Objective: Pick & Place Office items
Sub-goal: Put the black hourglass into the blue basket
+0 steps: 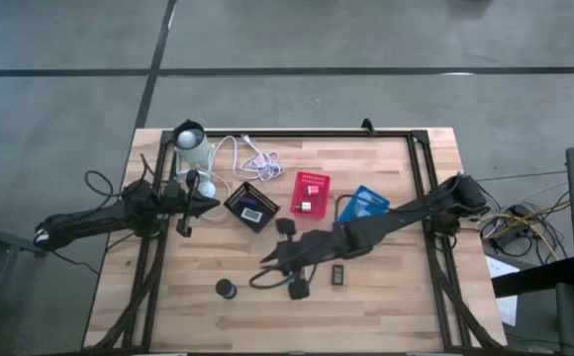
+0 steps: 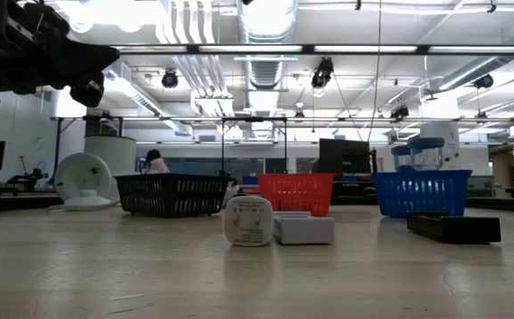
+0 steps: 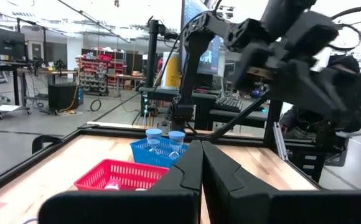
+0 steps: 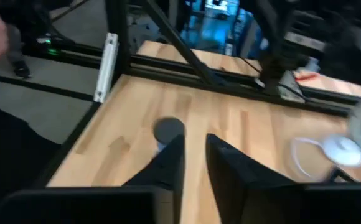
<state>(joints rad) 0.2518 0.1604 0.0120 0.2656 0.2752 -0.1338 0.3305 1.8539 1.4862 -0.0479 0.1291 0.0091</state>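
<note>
The black disc lies alone on the bare tabletop, near its seven o'clock edge, well apart from the bins. The right claw hovers just at its three o'clock, fingers a narrow slit apart and empty. The left claw waits pinched together at nine o'clock.

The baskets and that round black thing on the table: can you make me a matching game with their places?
Things:
1. red basket
2. blue basket
3. black basket
4. black disc

Places:
A. between the other two baskets
B. alone, near the table's front edge
C. nearest the white lamp
D. partly under the right arm

Pairs: 1-A, 2-D, 3-C, 4-B
</note>
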